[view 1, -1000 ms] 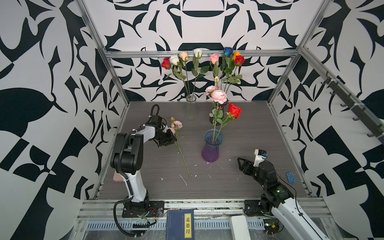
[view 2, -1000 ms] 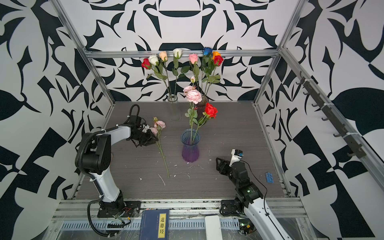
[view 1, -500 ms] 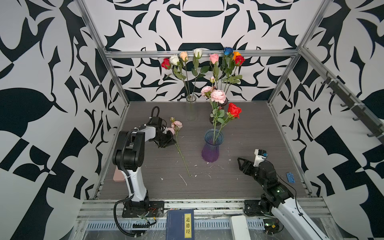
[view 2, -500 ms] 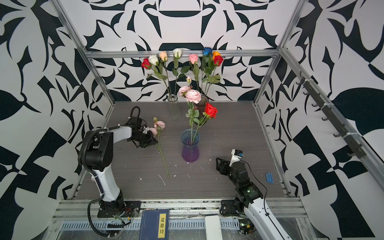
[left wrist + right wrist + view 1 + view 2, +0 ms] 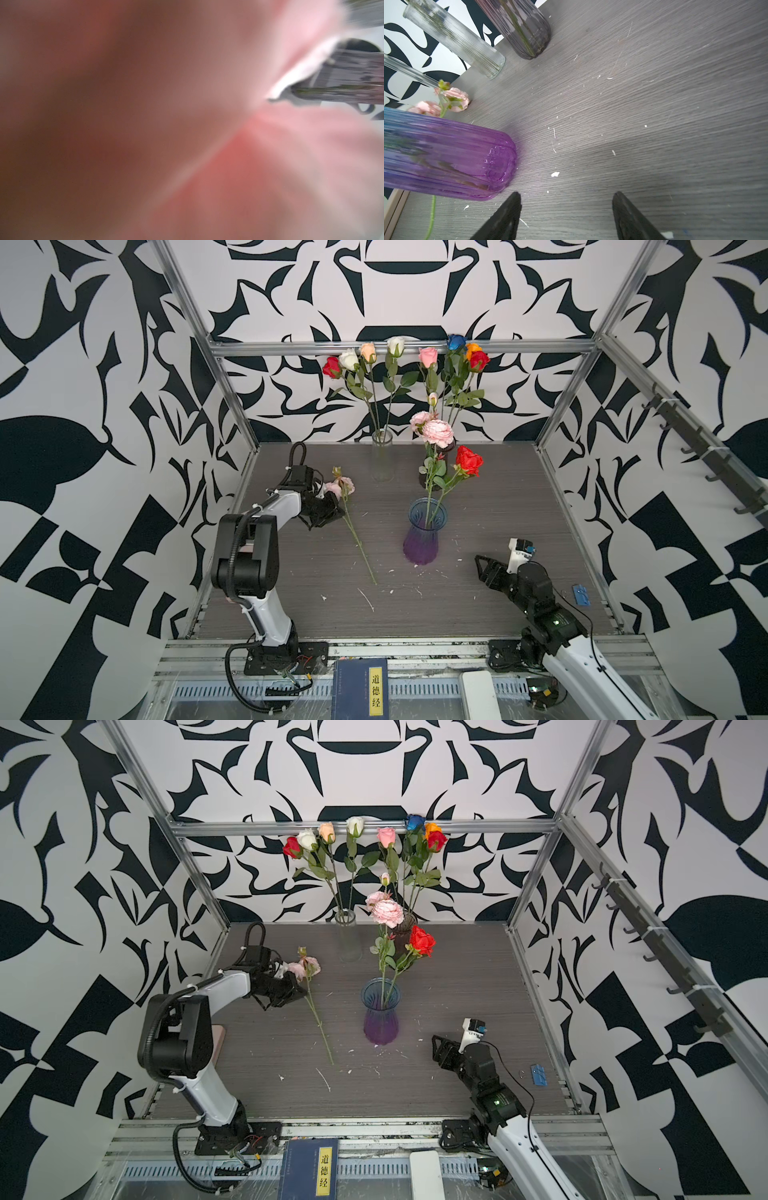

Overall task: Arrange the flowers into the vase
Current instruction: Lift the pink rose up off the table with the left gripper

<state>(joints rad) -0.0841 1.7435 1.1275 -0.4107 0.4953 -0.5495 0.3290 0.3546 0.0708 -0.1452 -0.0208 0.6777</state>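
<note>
Flowers: found one frilly pink flower [image 5: 347,485] [image 5: 309,966] lying flat on the grey counter [image 5: 519,497], blooms toward the back wall and bare stem end toward the front, well left of the purple vase [image 5: 420,547] [image 5: 380,1025] in both top views. Saw the left end effector [image 5: 334,510] [image 5: 300,992] pressed together on that stem just below the blooms, low over the counter. Got only a pink blur of petals from the left wrist view, so could not check the grip from there. Noted two flowers standing in the purple vase: a tall frilly pink stem [image 5: 437,433] and a red rose [image 5: 469,460] leaning to the right. Counted four roses [image 5: 349,359] in the clear ribbed vase [image 5: 382,464] at the back of the counter, and more roses in the dark vase [image 5: 527,31] just beside it. Found the right end effector [image 5: 484,566] [image 5: 438,1046] [image 5: 565,195] near the purple vase, on its right, with jaws spread wide apart over bare counter, gripping no object. Saw, in the right wrist view, the purple vase's base near one finger [image 5: 512,207] and the lying flower's blooms beyond it. Spotted white flecks [image 5: 368,599] scattered over the counter around the vase.
</note>
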